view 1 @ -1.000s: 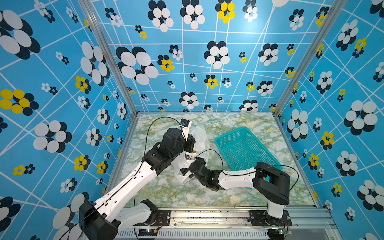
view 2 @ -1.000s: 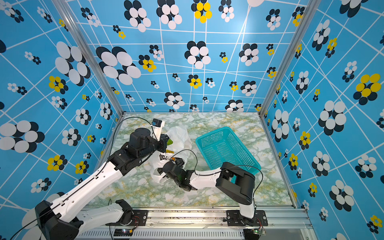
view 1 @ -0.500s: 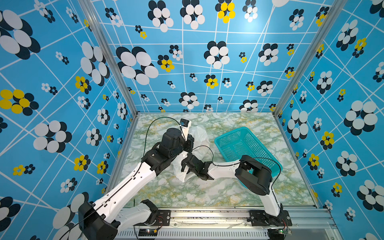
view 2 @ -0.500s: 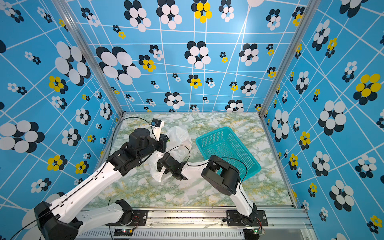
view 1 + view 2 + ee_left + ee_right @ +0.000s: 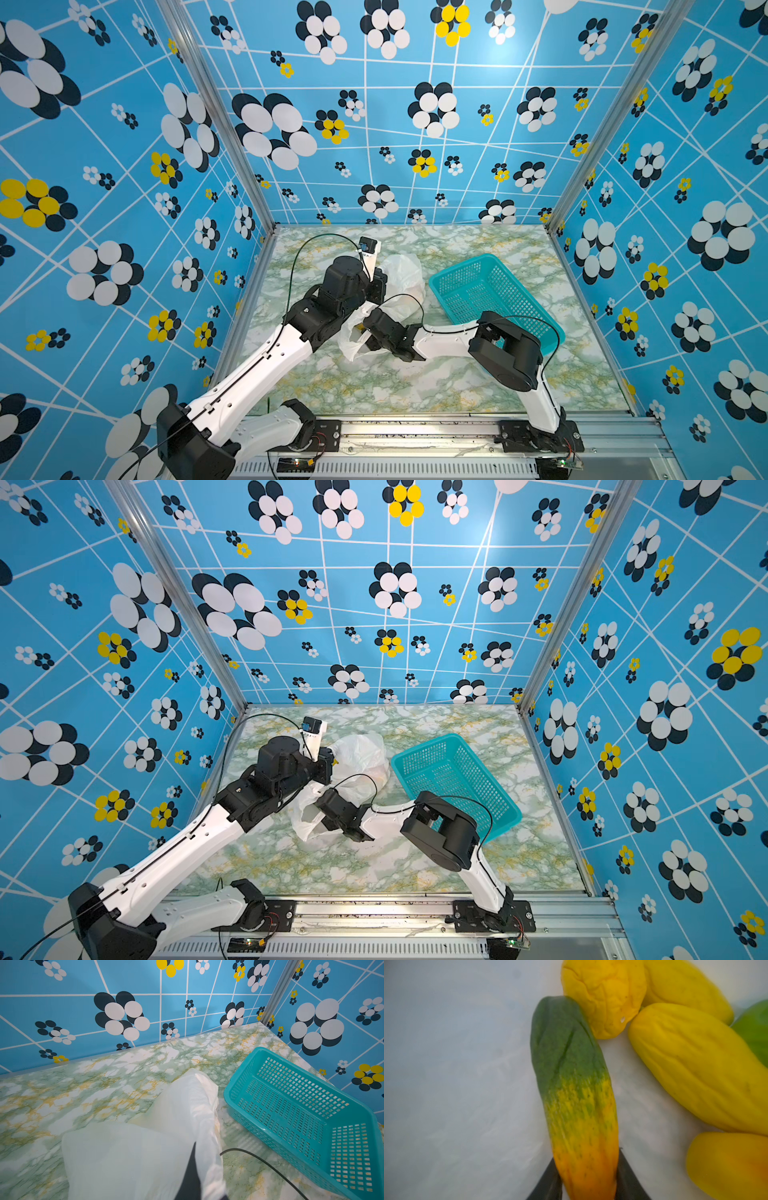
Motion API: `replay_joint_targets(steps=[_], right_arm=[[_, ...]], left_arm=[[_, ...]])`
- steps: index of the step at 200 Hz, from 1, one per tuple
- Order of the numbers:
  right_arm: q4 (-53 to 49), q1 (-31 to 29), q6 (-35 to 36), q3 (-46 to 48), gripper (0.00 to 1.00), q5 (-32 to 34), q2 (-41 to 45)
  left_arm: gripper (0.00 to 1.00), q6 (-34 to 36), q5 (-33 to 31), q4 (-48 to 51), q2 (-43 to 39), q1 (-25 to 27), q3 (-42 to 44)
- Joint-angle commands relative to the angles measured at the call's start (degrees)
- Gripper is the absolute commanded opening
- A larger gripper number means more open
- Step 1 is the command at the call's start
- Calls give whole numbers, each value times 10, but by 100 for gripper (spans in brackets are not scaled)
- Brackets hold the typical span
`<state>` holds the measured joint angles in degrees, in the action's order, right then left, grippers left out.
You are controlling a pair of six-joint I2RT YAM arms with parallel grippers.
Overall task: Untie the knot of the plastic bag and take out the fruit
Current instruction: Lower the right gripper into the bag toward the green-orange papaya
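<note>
left gripper (image 5: 376, 286) is clenching the plastic bag (image 5: 405, 270) open, right gripper (image 5: 586, 1169) is reaching inside, fingers (image 5: 548, 1184) pressing on the orange-green fruit (image 5: 571, 1076) beside the yellow fruits (image 5: 695, 1068). we're into taking fruit out; next it's needing a clean draw back, toward the teal basket (image 5: 457, 269).
</note>
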<state>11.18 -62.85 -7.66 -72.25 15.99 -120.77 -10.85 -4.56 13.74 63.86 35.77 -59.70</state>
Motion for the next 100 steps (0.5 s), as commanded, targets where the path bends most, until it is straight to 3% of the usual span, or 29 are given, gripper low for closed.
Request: replay_joint_targets(steps=[1, 51, 100], right_arm=[[2, -8, 0, 22, 29, 11, 45], [29, -24, 9, 61, 9, 23, 95], [62, -32, -1, 124, 3, 24, 167]], left_arm=[[0, 9, -20, 2, 2, 4, -6], [0, 8, -39, -3, 1, 2, 1], [0, 2, -59, -3, -9, -1, 7]])
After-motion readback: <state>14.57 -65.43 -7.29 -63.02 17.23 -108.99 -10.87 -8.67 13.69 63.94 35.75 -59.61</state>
